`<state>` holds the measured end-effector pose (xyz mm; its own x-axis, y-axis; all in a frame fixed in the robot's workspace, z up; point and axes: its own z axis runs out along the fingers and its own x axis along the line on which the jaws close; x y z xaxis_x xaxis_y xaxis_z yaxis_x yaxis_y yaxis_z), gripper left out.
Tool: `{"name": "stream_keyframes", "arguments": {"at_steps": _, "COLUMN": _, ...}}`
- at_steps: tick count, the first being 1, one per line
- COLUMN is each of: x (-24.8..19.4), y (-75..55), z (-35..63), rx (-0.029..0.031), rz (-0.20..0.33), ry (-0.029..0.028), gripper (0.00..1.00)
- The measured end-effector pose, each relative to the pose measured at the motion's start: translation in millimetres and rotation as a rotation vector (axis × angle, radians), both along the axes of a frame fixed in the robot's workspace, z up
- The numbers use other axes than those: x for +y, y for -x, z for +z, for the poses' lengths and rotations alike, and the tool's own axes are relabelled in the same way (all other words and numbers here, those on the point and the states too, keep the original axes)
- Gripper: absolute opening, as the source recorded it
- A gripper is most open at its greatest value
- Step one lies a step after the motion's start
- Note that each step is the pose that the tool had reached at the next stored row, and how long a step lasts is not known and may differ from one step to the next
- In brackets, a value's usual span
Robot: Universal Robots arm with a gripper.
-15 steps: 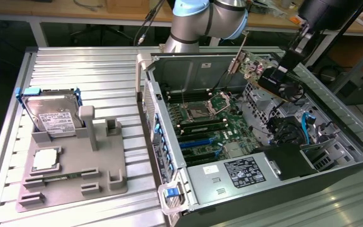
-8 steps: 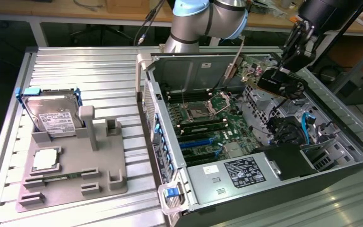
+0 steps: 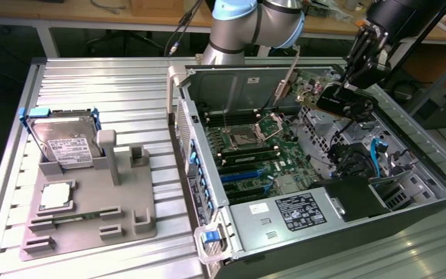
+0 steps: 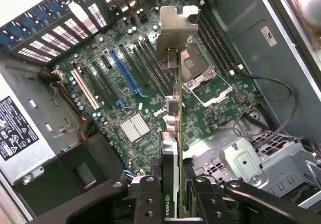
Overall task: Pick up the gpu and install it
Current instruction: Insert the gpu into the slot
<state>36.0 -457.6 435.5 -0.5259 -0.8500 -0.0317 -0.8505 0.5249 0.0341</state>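
**Jaws closed on the gpu; card aloft over the open case**

Jaws are clamped on the gpu (image 4: 169,148), one finger on either face, as the wrist view shows. The gripper (image 4: 174,196) holds the card edge-on, with its silver bracket at the far end. In the exterior view the gripper (image 3: 356,81) and the gpu (image 3: 339,100) hang at two o'clock of the motherboard (image 3: 246,157). They are above the board and inside the walls of the computer case (image 3: 428,168).

Step in hand, as judged: carriage of the card toward its slot. Pick-up is done; installation is not. No contact between card and board is seen. The blue slot (image 3: 240,174) lies at six o'clock of the CPU socket (image 3: 248,138), well apart from the card.

Requirement of the move ahead, as judged:
- Card edge parallel to the slot and directly over it.
- Bracket lined up with its opening in the case wall.
- Descent straight, without tilt.

Risk noted: a blue cable (image 3: 378,154) lies at five o'clock of the card and could snag.
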Motion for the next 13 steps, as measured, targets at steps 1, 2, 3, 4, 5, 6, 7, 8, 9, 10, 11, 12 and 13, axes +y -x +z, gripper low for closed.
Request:
{"name": "stream_keyframes", "arguments": {"at_steps": 1, "x": 0.0, "y": 0.0, "z": 0.0, "rx": 0.0, "rz": 0.007, "ry": -0.0001, "gripper": 0.27}}
{"name": "stream_keyframes", "arguments": {"at_steps": 2, "x": 0.0, "y": 0.0, "z": 0.0, "rx": 0.0, "rz": 0.015, "ry": 0.0, "gripper": 0.27}}
{"name": "stream_keyframes", "arguments": {"at_steps": 3, "x": 0.0, "y": 0.0, "z": 0.0, "rx": 0.0, "rz": 0.023, "ry": 0.0, "gripper": 0.27}}
{"name": "stream_keyframes", "arguments": {"at_steps": 4, "x": 0.0, "y": 0.0, "z": 0.0, "rx": 0.0, "rz": 0.032, "ry": -0.0001, "gripper": 0.27}}
{"name": "stream_keyframes", "arguments": {"at_steps": 5, "x": 0.0, "y": 0.0, "z": 0.0, "rx": 0.0, "rz": 0.041, "ry": -0.0001, "gripper": 0.27}}
{"name": "stream_keyframes", "arguments": {"at_steps": 6, "x": 0.0, "y": 0.0, "z": 0.0, "rx": 0.0, "rz": 0.049, "ry": -0.0001, "gripper": 0.27}}
{"name": "stream_keyframes", "arguments": {"at_steps": 7, "x": 0.0, "y": 0.0, "z": 0.0, "rx": 0.0, "rz": 0.055, "ry": -0.0001, "gripper": 0.27}}
{"name": "stream_keyframes", "arguments": {"at_steps": 8, "x": 0.0, "y": 0.0, "z": 0.0, "rx": 0.0, "rz": 0.063, "ry": 0.0, "gripper": 0.27}}
{"name": "stream_keyframes", "arguments": {"at_steps": 9, "x": 0.0, "y": 0.0, "z": 0.0, "rx": 0.0, "rz": 0.068, "ry": 0.0, "gripper": 0.27}}
{"name": "stream_keyframes", "arguments": {"at_steps": 10, "x": 0.0, "y": 0.0, "z": 0.0, "rx": 0.0, "rz": 0.084, "ry": 0.0, "gripper": 0.27}}
{"name": "stream_keyframes", "arguments": {"at_steps": 11, "x": 0.0, "y": 0.0, "z": 0.0, "rx": 0.0, "rz": 0.09, "ry": 0.0, "gripper": 0.27}}
{"name": "stream_keyframes", "arguments": {"at_steps": 12, "x": 0.0, "y": 0.0, "z": 0.0, "rx": 0.0, "rz": 0.097, "ry": 0.0, "gripper": 0.27}}
{"name": "stream_keyframes", "arguments": {"at_steps": 13, "x": 0.0, "y": 0.0, "z": 0.0, "rx": 0.0, "rz": 0.103, "ry": 0.0, "gripper": 0.27}}
